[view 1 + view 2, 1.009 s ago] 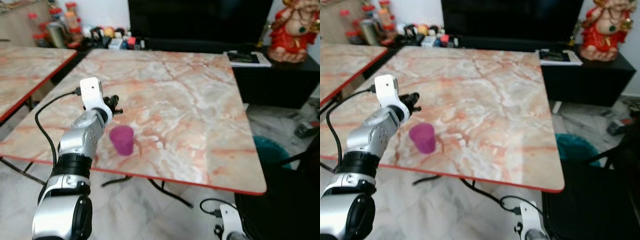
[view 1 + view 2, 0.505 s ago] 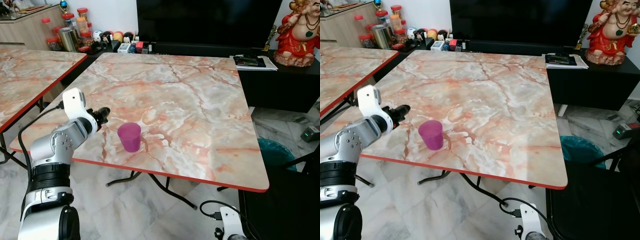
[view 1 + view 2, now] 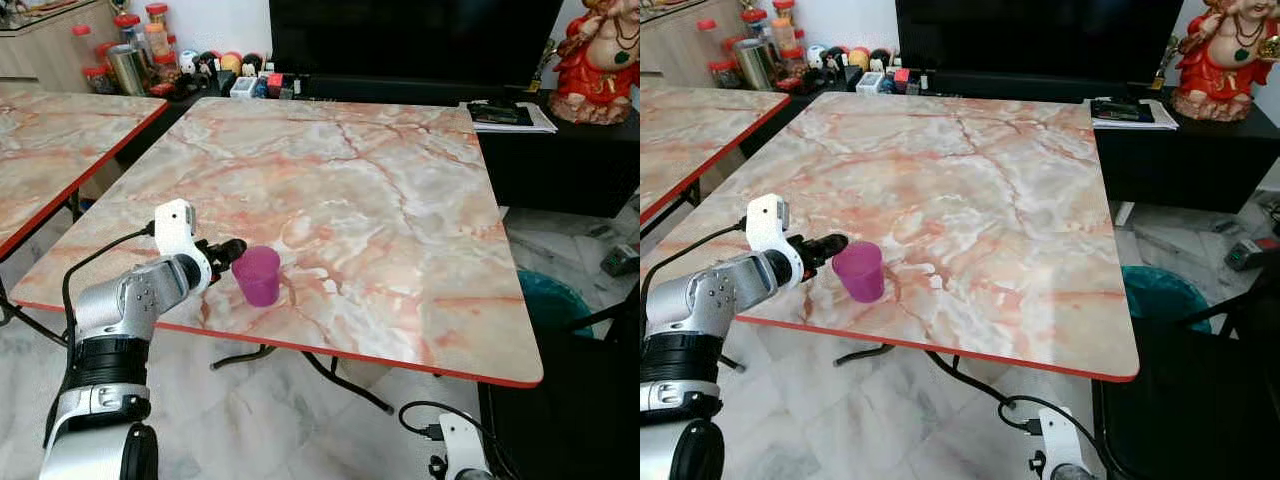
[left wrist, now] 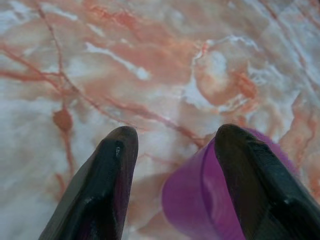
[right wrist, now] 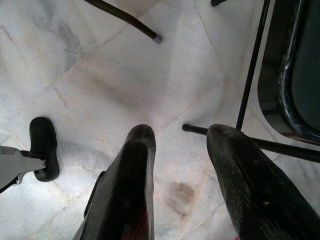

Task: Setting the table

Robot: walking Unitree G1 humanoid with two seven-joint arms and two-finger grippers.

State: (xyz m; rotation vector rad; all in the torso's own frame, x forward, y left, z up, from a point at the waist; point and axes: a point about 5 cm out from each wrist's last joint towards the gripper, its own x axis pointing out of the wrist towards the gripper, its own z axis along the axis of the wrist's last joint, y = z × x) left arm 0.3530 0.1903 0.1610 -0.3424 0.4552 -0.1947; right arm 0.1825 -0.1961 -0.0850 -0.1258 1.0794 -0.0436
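Note:
A purple plastic cup [image 3: 258, 276] stands upright on the marble-patterned table [image 3: 380, 180], close to its near left edge. My left gripper [image 3: 232, 250] is level with the cup's rim on its left side, fingertips right at the cup. In the left wrist view the gripper [image 4: 175, 132] is open; one black finger [image 4: 252, 170] lies against the cup [image 4: 195, 200] and the other finger [image 4: 107, 172] stands over bare table. My right gripper [image 5: 182, 131] hangs low and open above the floor tiles.
A second marble table [image 3: 60, 130] stands to the left across a narrow gap. Jars [image 3: 130, 55] and small items line the back shelf under a black screen. A red statue [image 3: 600, 55] is at the back right, with a teal bin [image 3: 545, 300] and a black chair [image 3: 580, 400] to the right.
My left gripper has moved right and lower, from a gap away to right beside the cup's rim. The cup has stayed in place. The head view has shifted slightly.

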